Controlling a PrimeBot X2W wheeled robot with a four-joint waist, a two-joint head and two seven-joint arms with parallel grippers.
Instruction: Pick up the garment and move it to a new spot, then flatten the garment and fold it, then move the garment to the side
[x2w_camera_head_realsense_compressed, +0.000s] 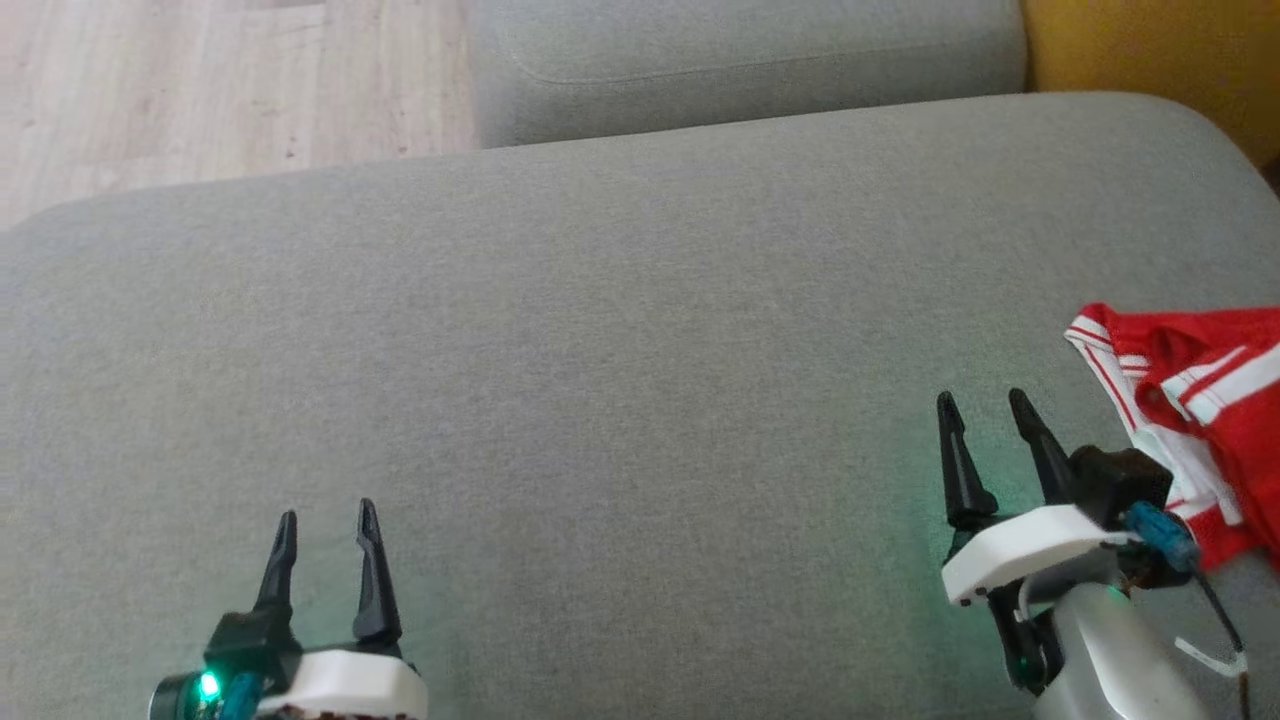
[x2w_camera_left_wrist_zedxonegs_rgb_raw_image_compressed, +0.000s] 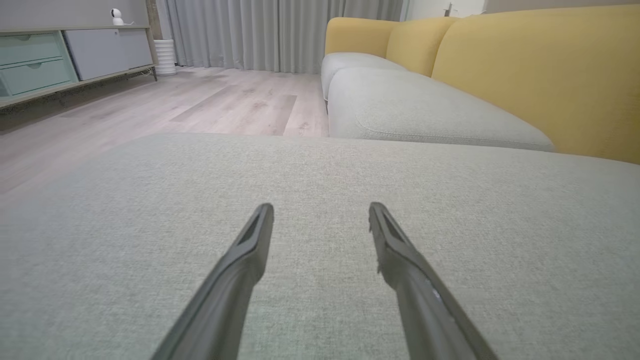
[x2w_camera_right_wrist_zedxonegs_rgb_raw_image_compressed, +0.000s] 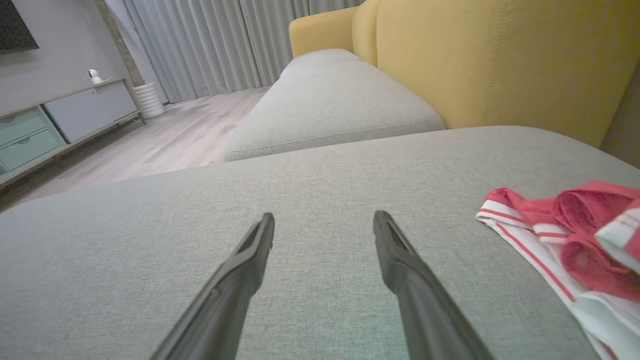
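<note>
My left gripper (x2w_camera_head_realsense_compressed: 328, 510) and right gripper (x2w_camera_head_realsense_compressed: 982, 396) hover over the grey cushion (x2w_camera_head_realsense_compressed: 600, 350), with the garment (x2w_camera_head_realsense_compressed: 1200, 400) off to my right.

Both pairs of dark fingers stand apart with nothing between them. The red garment with white stripes lies crumpled at the cushion's right edge, just beside my right wrist. Past the cushion I see a second grey seat (x2w_camera_head_realsense_compressed: 740, 60), yellow backrests (x2w_camera_left_wrist_zedxonegs_rgb_raw_image_compressed: 525, 65), a pale wood floor (x2w_camera_head_realsense_compressed: 200, 80), grey curtains (x2w_camera_left_wrist_zedxonegs_rgb_raw_image_compressed: 260, 30) and a low cabinet (x2w_camera_left_wrist_zedxonegs_rgb_raw_image_compressed: 50, 55) with mint drawers along the wall.

Head view downward, 2 wrists low — shared cushion (x2w_camera_head_realsense_compressed: 640, 350)
</note>
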